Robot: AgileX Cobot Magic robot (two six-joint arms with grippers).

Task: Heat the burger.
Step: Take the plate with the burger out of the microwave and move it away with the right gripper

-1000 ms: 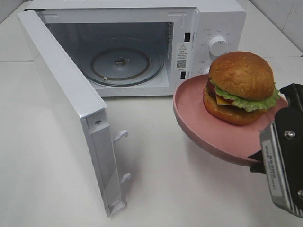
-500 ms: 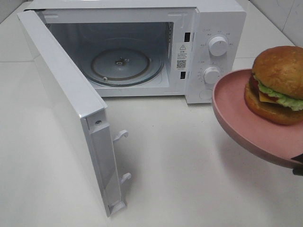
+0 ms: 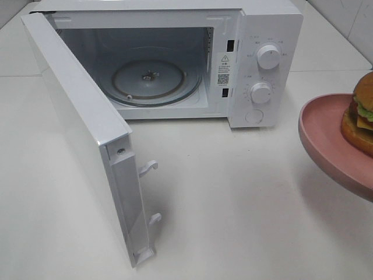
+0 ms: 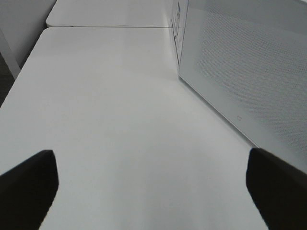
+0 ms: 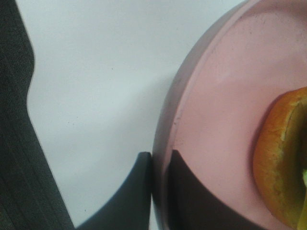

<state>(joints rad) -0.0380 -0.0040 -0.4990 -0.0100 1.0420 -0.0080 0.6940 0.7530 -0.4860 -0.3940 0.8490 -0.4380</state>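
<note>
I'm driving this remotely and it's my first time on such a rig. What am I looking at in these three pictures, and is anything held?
One picture comes from a high camera off the arms; the other two from cameras on each arm's wrist. On the white table stands a microwave with its door swung open and the glass turntable bare. The left gripper is open, holding nothing, beside the door. The right gripper is shut on the rim of a pink plate, held above the table at the far right, carrying the burger.
</note>
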